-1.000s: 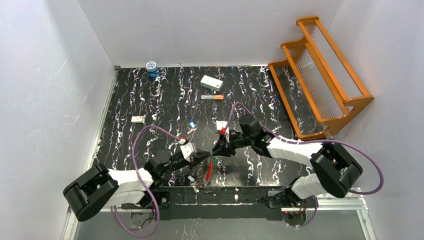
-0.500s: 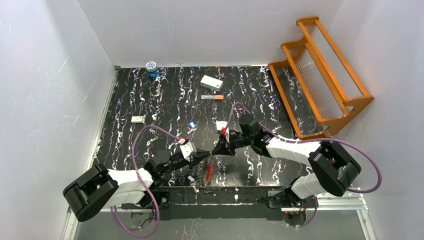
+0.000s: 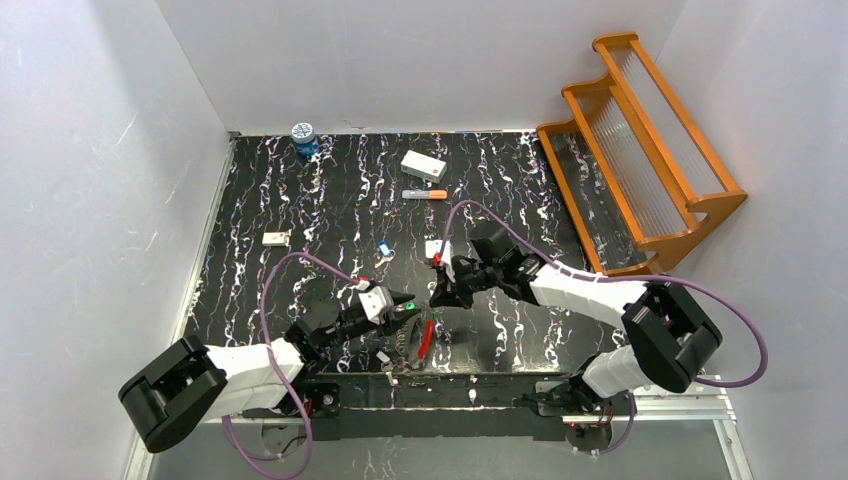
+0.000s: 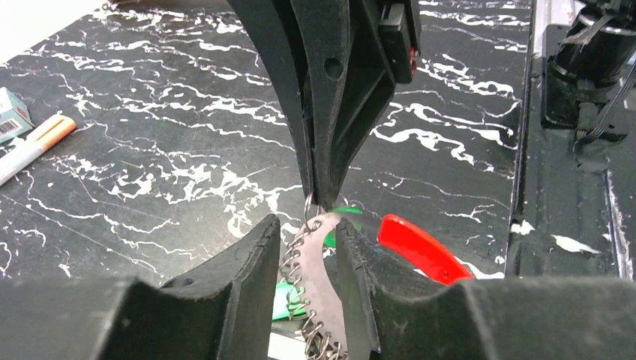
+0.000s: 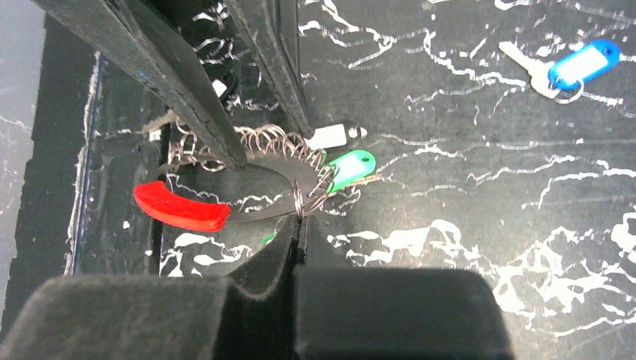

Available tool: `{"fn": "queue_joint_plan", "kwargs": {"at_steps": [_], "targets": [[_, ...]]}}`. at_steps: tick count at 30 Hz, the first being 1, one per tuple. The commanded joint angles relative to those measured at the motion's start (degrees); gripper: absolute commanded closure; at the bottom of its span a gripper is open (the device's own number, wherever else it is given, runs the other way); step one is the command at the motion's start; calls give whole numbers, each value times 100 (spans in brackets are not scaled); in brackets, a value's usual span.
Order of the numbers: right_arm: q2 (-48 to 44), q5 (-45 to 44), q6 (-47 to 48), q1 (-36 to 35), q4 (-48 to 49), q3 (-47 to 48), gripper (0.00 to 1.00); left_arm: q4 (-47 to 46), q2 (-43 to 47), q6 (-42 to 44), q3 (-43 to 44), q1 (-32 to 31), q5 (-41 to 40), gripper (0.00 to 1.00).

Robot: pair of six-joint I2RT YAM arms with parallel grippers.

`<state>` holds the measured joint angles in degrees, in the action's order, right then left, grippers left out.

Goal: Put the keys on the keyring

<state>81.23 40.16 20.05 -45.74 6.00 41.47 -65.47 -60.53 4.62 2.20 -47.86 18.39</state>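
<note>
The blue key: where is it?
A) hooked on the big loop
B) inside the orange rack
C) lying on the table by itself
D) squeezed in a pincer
C: the blue key lies flat on the black table, well apart from the keyring, with nothing gripping it.

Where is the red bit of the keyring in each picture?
Top external: the keyring's red bit sits low, about mid-width.
Left wrist: it is lower right of centre.
Right wrist: it is left of centre, curving along the loop.
Shared landmark: the green key tag, right by the loop in all three.
</note>
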Motion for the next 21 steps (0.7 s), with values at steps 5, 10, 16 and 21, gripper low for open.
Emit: {"fn": "queue_joint_plan", "kwargs": {"at_steps": [5, 10, 16, 21], "targets": [[373, -721, 339, -155, -1571, 703, 99, 1589, 208, 859, 560, -26, 0, 67], [844, -1284, 407, -439, -2316, 1246, 99, 2215, 179, 1136, 741, -22, 39, 65], [1022, -1264, 251, -552, -2364, 1490, 99, 2304, -37, 1191, 794, -29, 348, 64], [947, -964, 181, -584, -2215, 1495, 99, 2302, -326, 1183, 905, -39, 525, 65]]}}
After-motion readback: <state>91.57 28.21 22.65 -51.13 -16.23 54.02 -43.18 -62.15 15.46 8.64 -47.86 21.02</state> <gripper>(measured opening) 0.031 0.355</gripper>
